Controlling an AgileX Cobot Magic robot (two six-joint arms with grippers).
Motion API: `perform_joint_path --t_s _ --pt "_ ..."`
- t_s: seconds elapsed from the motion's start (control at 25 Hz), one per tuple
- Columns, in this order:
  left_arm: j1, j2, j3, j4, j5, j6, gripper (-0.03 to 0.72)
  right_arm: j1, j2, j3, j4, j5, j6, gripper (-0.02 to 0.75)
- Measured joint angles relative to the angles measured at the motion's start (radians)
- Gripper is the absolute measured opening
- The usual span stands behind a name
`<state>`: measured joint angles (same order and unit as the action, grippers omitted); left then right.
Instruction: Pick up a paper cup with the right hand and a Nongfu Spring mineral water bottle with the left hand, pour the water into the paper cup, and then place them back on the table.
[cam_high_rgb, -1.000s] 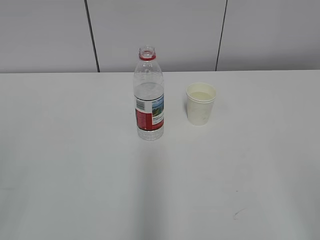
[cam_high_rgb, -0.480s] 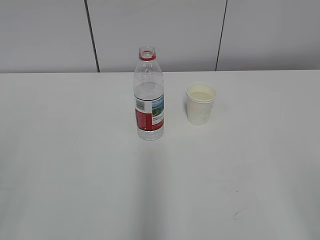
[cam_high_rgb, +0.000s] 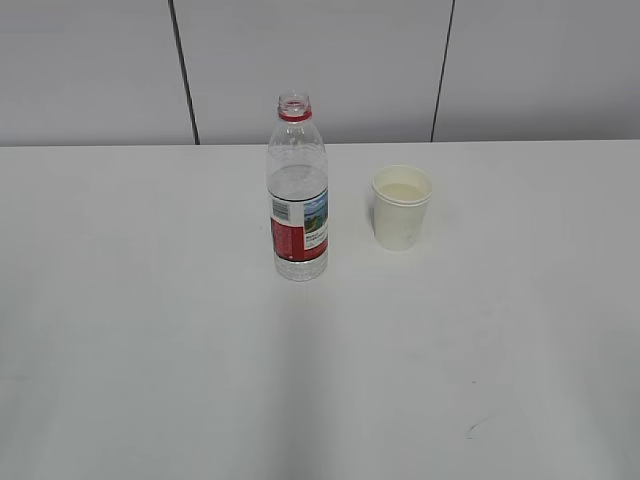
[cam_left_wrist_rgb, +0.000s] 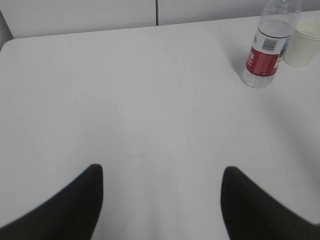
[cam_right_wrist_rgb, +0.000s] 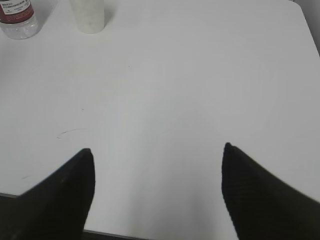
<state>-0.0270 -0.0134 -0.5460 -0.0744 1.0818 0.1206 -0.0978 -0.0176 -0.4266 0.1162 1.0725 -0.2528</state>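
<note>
The Nongfu Spring bottle stands upright and uncapped on the white table, its red-and-white label facing me. The paper cup stands upright just to its right, a small gap between them. No arm shows in the exterior view. In the left wrist view the left gripper is open and empty over bare table, with the bottle and cup far off at the upper right. In the right wrist view the right gripper is open and empty near the table's front edge; the bottle's base and the cup are at the upper left.
A grey panelled wall runs behind the table. A small dark scratch marks the tabletop at the front right and also shows in the right wrist view. The table's front edge lies just below the right gripper.
</note>
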Motion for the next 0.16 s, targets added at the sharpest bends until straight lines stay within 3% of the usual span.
perform_joint_path --t_s 0.16 --pt "0.000 0.000 0.000 0.000 0.000 0.000 0.448 0.000 0.000 0.000 0.000 0.000 0.000 0.582"
